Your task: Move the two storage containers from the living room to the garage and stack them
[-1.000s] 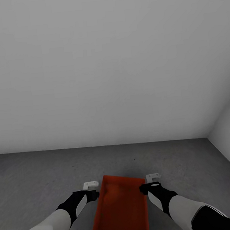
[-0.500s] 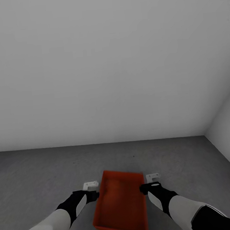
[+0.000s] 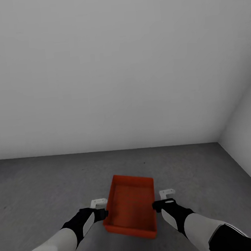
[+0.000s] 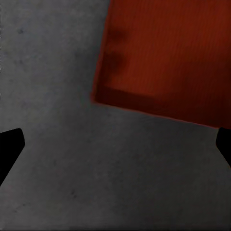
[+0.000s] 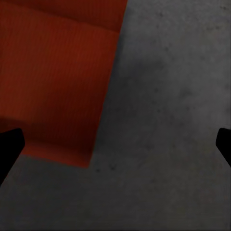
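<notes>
Container (image 3: 130,207) on garage floor (image 3: 39,187), btwn L tool (image 3: 99,202) & R tool (image 3: 166,193), both tools spread, gripping nothing

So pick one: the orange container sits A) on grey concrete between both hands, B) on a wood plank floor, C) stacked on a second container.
A: the orange container rests on the grey concrete floor, with the left hand and the right hand open on either side, neither gripping it.
</notes>
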Controlling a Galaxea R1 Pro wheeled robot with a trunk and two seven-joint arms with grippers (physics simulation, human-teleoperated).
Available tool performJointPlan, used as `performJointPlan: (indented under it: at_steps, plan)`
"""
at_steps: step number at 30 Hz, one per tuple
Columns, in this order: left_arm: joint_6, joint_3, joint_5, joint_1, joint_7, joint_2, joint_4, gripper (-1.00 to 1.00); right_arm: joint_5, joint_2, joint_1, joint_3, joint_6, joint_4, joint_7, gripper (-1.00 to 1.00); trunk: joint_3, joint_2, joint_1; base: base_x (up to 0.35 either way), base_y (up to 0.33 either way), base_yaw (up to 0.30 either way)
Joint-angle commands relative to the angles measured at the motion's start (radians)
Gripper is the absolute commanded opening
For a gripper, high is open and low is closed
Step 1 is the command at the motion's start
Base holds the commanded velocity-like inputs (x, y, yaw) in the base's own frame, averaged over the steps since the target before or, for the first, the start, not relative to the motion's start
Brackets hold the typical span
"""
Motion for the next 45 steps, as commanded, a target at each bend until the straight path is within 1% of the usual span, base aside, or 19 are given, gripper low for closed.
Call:
performJointPlan:
  at_steps: [1,22,30,32,35,38,40,43,45]
  plan:
    - [0.005,0.000,0.006,0.000,0.003,0.000,-0.002,1.00,-0.005,0.000,0.000,0.008,0.006,-0.002,-0.006,1.00,0.000,0.000,0.000,-0.106,0.000,0.000]
    - [-0.002,-0.001,0.002,0.000,0.008,0.003,0.002,1.00,-0.006,0.001,0.000,0.008,0.006,-0.002,-0.007,1.00,0.030,0.000,0.000,-0.007,0.000,0.072]
    - [0.004,0.000,0.008,0.000,0.007,0.007,0.006,1.00,-0.008,-0.002,0.000,0.008,0.007,0.009,-0.005,1.00,0.040,0.000,0.000,0.000,0.000,0.064]
    - [0.001,-0.001,0.011,0.000,0.005,0.010,0.027,1.00,-0.006,-0.002,0.003,0.009,0.011,0.012,-0.003,1.00,0.040,0.000,0.000,0.000,0.000,0.012]
    - [-0.014,0.000,0.009,0.000,0.002,0.017,0.103,1.00,-0.006,-0.003,0.001,0.010,0.007,0.016,-0.006,1.00,0.040,0.000,0.000,0.000,0.000,0.005]
    - [-0.055,0.000,0.014,0.000,0.000,0.029,0.154,1.00,-0.008,-0.004,0.000,0.009,0.003,0.022,-0.008,1.00,0.040,0.000,0.000,0.000,0.000,0.001]
    - [-0.090,0.000,0.017,0.000,-0.002,0.041,0.188,1.00,-0.010,-0.005,0.000,0.009,0.001,0.026,-0.007,1.00,0.040,0.000,0.000,0.000,0.000,0.000]
    - [-0.113,0.000,0.018,0.005,-0.003,0.049,0.207,1.00,-0.012,-0.005,0.001,0.008,0.000,0.029,-0.005,1.00,0.040,0.000,0.000,0.000,0.000,0.000]
    - [-0.117,0.000,0.018,0.007,-0.004,0.050,0.210,1.00,-0.013,-0.005,0.001,0.008,0.000,0.030,-0.001,1.00,0.040,0.000,0.000,0.000,0.000,0.000]
